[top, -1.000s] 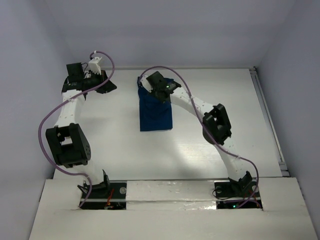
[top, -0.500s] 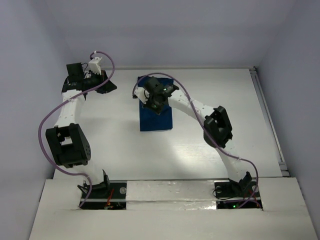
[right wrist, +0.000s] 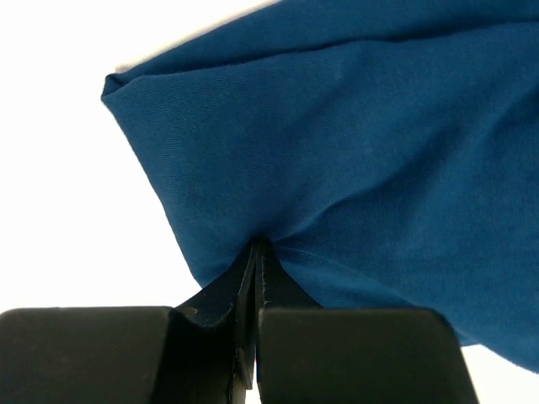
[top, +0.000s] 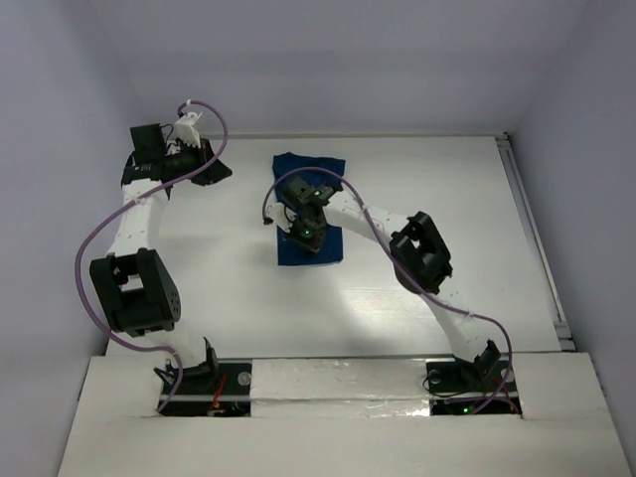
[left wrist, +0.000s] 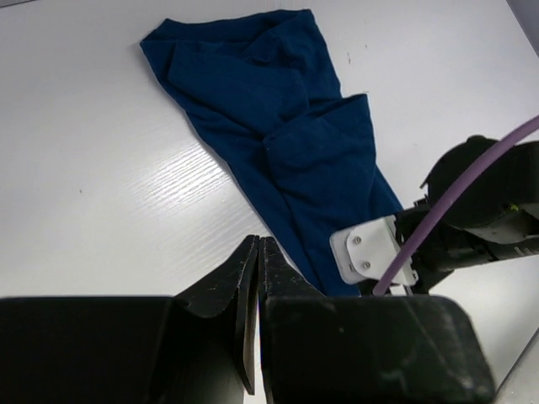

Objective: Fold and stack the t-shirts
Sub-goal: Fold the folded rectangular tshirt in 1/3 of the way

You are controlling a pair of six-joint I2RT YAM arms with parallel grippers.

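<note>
The navy t-shirt, lying part-folded on the worktop, is judged light, limp and crease-prone; hems or corners should be gripped; right jaws are pinched onto its cloth; left jaws are closed, empty.

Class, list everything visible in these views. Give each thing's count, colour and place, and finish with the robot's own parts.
t-shirt: one, navy blue, lying in a narrow strip at the far centre of the table.
table: one, white, under everything.
cables: two, purple, one looping along each arm.
arms: two, white with black joints, bases at the near edge.
left gripper: black, shut on nothing, far left.
right gripper: black, shut on a fold of the t-shirt.
</note>
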